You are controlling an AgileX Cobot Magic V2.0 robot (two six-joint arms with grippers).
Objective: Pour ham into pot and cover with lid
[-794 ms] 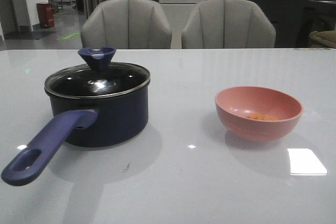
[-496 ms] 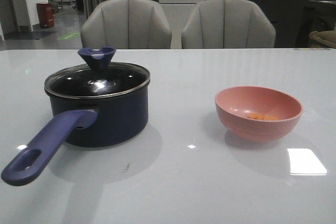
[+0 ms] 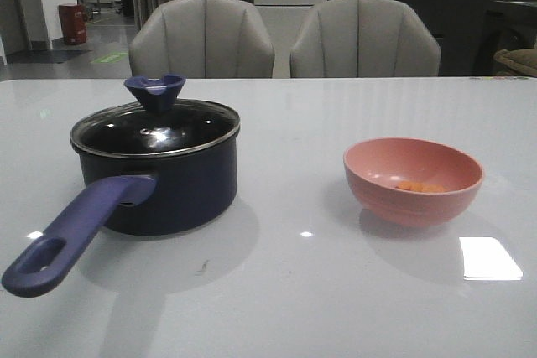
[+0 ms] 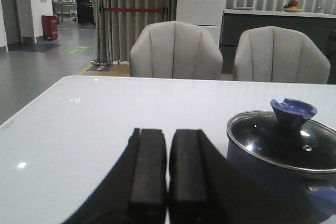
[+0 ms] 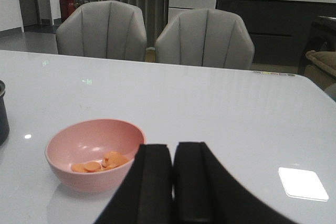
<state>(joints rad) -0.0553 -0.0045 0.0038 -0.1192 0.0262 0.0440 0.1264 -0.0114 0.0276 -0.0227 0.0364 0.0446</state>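
Observation:
The dark navy pot [image 3: 168,186] stands on the left of the table, its long blue-purple handle [image 3: 71,232] pointing toward the front left. The glass lid [image 3: 155,127] with its flared knob [image 3: 155,90] rests on the pot [image 4: 273,177]. Orange ham pieces [image 3: 417,186] lie inside a pink bowl [image 3: 413,180] on the right. My left gripper [image 4: 168,135] is shut and empty, beside the pot and the lid [image 4: 286,140]. My right gripper [image 5: 174,149] is shut and empty, next to the pink bowl [image 5: 94,153] holding the ham [image 5: 102,162]. Neither gripper shows in the front view.
Two grey chairs [image 3: 281,39] stand behind the white table [image 3: 285,291]. A bright light reflection [image 3: 489,259] lies on the table in front of the bowl.

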